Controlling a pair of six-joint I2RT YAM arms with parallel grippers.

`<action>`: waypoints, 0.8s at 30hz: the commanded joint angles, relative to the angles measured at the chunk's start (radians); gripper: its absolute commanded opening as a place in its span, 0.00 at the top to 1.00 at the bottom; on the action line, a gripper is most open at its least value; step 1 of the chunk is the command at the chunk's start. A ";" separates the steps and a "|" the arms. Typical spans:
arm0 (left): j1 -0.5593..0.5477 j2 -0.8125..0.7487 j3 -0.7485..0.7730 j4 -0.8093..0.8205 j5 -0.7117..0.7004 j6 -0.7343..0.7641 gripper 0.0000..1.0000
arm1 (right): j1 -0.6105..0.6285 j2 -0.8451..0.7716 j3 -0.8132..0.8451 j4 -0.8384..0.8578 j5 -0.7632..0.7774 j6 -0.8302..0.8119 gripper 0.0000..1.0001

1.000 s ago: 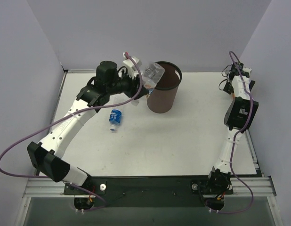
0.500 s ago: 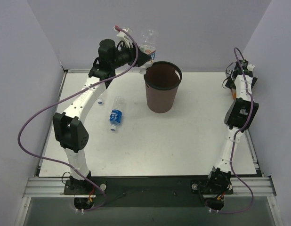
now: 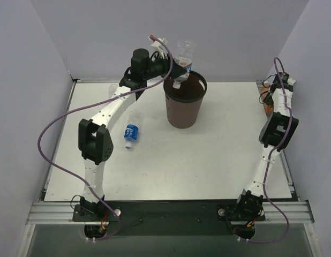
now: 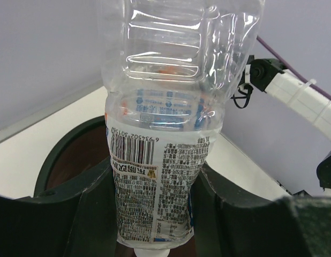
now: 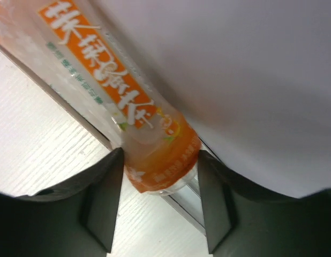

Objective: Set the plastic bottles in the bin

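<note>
A clear bottle with a white-red-blue label (image 4: pixel 165 160) hangs cap down, with my left gripper (image 4: pixel 153 179) shut on its labelled neck end. In the top view this bottle (image 3: pixel 182 58) is held above the far rim of the dark brown bin (image 3: pixel 184 104) by the left gripper (image 3: pixel 176 68). A clear bottle with a blue label (image 3: pixel 132 133) lies on the table, left of the bin. At the far right edge my right gripper (image 3: pixel 267 93) has its fingers against both sides of the base of the orange bottle (image 5: pixel 155 155), which lies along the table's edge rail.
The table's metal edge rail (image 5: pixel 176 201) and the side wall (image 5: pixel 251 80) run close behind the orange bottle. The bin's open mouth (image 4: pixel 64 155) sits directly under the left jaws.
The left arm has swung right and carried its bottle from beside the bin to above the bin's rim. The right gripper has closed in from wide open onto the orange bottle.
</note>
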 commanded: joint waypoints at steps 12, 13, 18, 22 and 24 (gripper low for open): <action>0.001 0.007 0.022 0.010 -0.013 0.103 0.60 | 0.052 -0.184 -0.120 -0.006 0.068 -0.049 0.82; 0.002 0.004 -0.002 0.014 -0.016 0.106 0.59 | 0.060 -0.198 -0.127 -0.006 0.068 -0.045 0.82; 0.004 0.003 -0.054 0.052 -0.033 0.104 0.45 | 0.115 -0.290 -0.158 -0.006 0.075 -0.039 0.85; -0.007 0.004 -0.058 0.013 -0.087 0.107 0.27 | 0.150 -0.342 -0.172 -0.004 0.066 -0.033 0.85; -0.010 -0.015 -0.087 0.005 -0.100 0.127 0.13 | 0.161 -0.370 -0.193 -0.004 0.066 -0.028 0.85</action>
